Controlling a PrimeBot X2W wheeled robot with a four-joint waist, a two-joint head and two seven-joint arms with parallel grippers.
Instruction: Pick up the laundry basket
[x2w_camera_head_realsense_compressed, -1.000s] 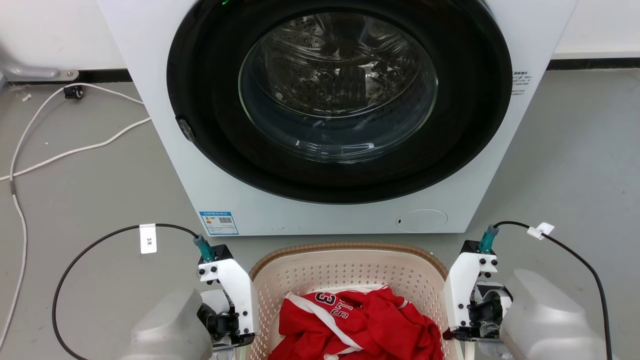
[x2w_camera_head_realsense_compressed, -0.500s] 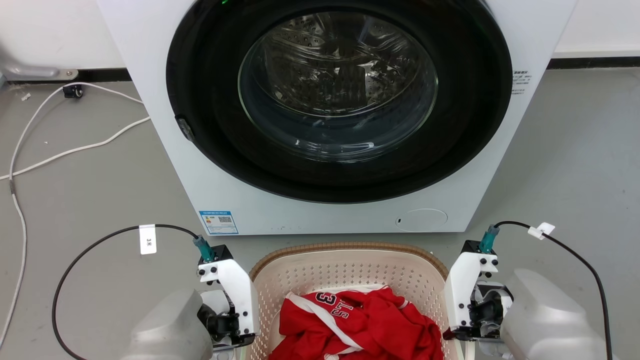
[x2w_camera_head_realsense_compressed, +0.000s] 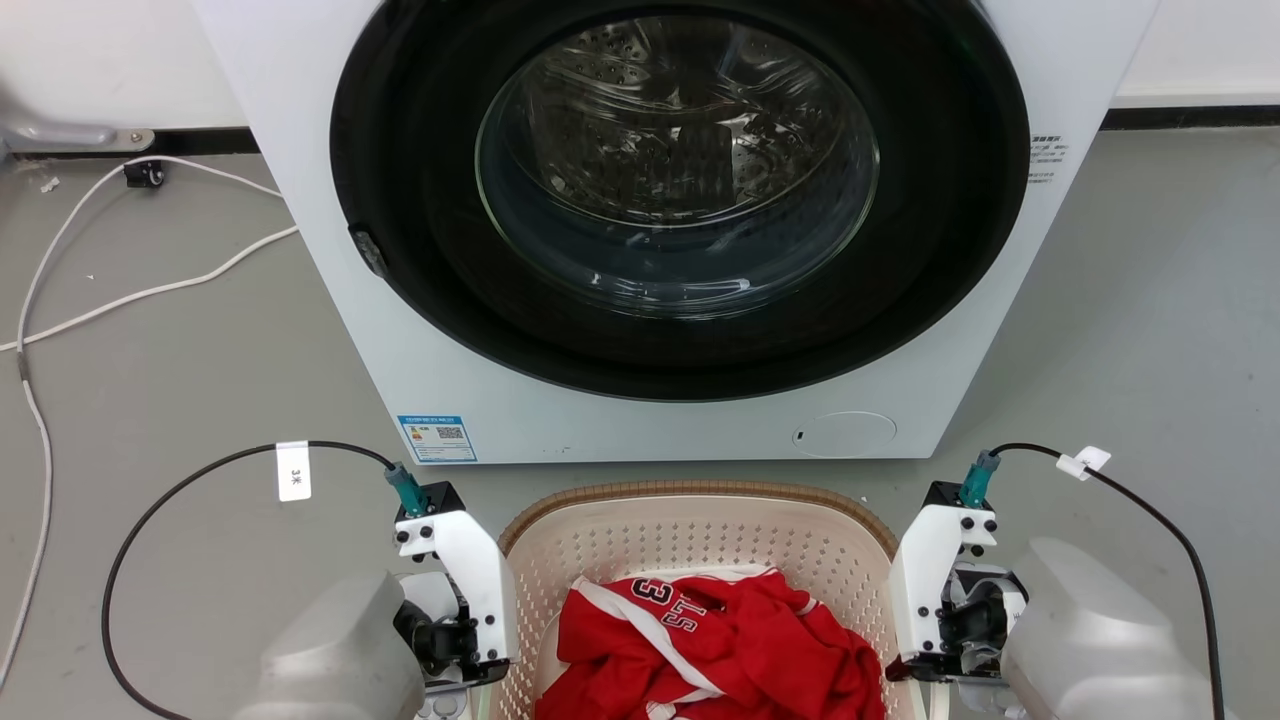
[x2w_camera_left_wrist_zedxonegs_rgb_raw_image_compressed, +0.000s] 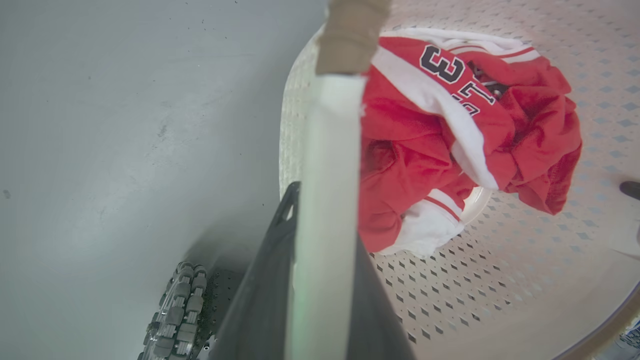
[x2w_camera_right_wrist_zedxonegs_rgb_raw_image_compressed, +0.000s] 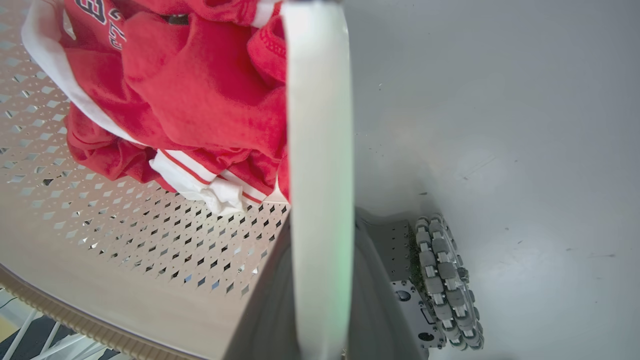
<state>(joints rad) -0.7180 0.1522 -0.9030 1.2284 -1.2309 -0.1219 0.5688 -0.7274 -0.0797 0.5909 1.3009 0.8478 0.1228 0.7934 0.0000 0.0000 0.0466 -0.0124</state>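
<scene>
The laundry basket (x2w_camera_head_realsense_compressed: 700, 535) is cream and perforated with a brown woven-look rim; it sits low in the head view, right in front of the washer. A crumpled red jersey (x2w_camera_head_realsense_compressed: 700, 640) lies inside it. My left gripper (x2w_camera_left_wrist_zedxonegs_rgb_raw_image_compressed: 325, 200) is shut on the basket's white loop handle (x2w_camera_left_wrist_zedxonegs_rgb_raw_image_compressed: 330, 150) on its left side. On the other side my right gripper (x2w_camera_right_wrist_zedxonegs_rgb_raw_image_compressed: 320, 220) is shut on the other white handle (x2w_camera_right_wrist_zedxonegs_rgb_raw_image_compressed: 317, 100). Both pale wrists flank the basket in the head view, with the fingertips hidden below the rim.
A white front-loading washer (x2w_camera_head_realsense_compressed: 330, 330) with its dark round door (x2w_camera_head_realsense_compressed: 680, 200) closed stands just beyond the basket. White cables (x2w_camera_head_realsense_compressed: 150, 290) trail over the grey floor at the left. My base's roller wheels (x2w_camera_left_wrist_zedxonegs_rgb_raw_image_compressed: 180, 320) (x2w_camera_right_wrist_zedxonegs_rgb_raw_image_compressed: 445, 280) sit on the floor to the outer side of each handle.
The washer and floor in the head picture have shifted up by a few pixels, so the camera moved. Both grippers keep their hold on the handles.
</scene>
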